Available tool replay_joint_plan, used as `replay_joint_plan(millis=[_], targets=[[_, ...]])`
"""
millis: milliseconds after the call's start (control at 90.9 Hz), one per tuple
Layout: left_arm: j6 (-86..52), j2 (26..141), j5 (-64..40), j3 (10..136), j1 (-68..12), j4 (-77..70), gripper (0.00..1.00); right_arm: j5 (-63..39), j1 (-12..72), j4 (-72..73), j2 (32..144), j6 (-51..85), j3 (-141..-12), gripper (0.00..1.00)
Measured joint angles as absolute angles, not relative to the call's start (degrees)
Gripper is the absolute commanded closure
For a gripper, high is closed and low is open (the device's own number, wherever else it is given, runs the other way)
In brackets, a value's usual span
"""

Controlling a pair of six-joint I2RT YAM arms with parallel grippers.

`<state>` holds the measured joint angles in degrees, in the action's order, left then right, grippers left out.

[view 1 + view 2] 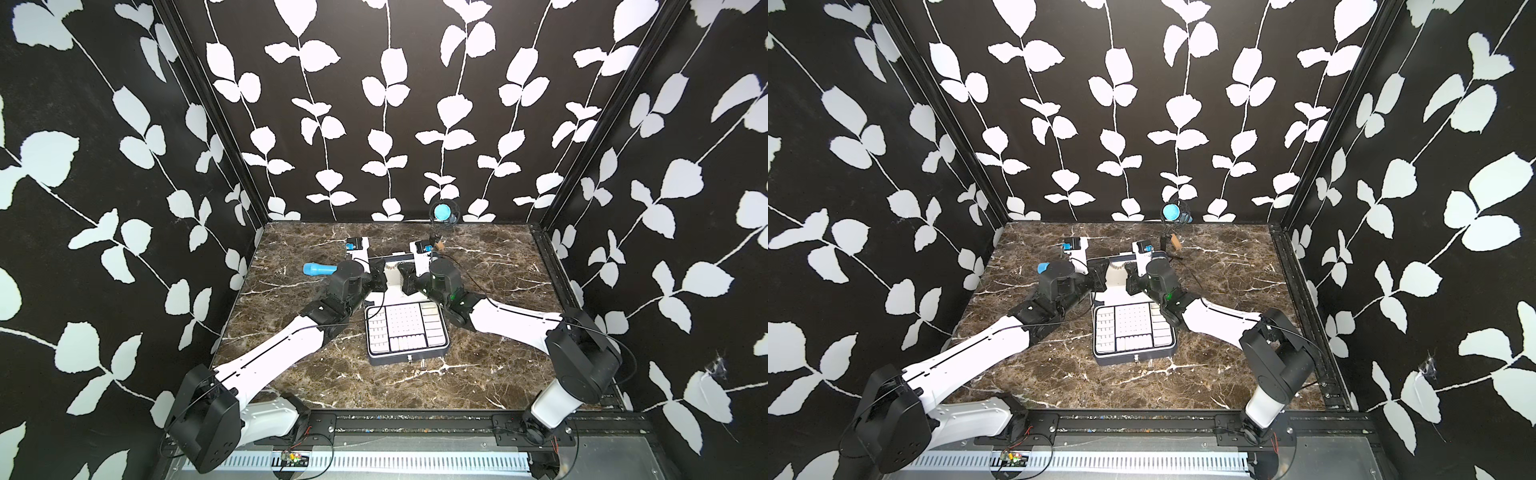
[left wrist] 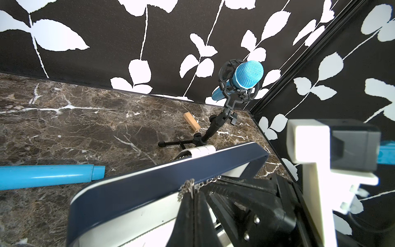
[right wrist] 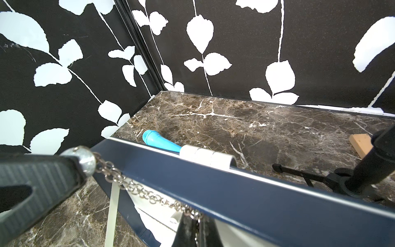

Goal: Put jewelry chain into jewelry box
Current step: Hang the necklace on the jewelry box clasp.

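Both top views look from high above the near edge, tilted down toward the far wall. They take in the whole surface (image 1: 478,374), both arms and the open jewelry box (image 1: 409,354) from a distance. The left wrist camera sits close behind the left claw (image 2: 193,197), facing the far right corner and the stand-mounted microphone (image 2: 248,74). The right wrist camera sits close behind the right claw (image 3: 191,222), facing the far left corner and the lying blue microphone (image 3: 160,142). Both wrist views share the box's raised lid rim, the jewelry chain (image 3: 136,190) and the wooden block (image 2: 192,124).
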<state>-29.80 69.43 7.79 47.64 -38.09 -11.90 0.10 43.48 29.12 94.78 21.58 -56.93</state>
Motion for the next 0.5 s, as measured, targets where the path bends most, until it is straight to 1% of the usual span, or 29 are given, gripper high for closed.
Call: replay_joint_plan(millis=[495], targets=[[-29.8,69.5,7.1,46.3,-38.1,-10.2,1.00,0.1,43.5,29.4,95.0,22.8,-54.6,1.00]])
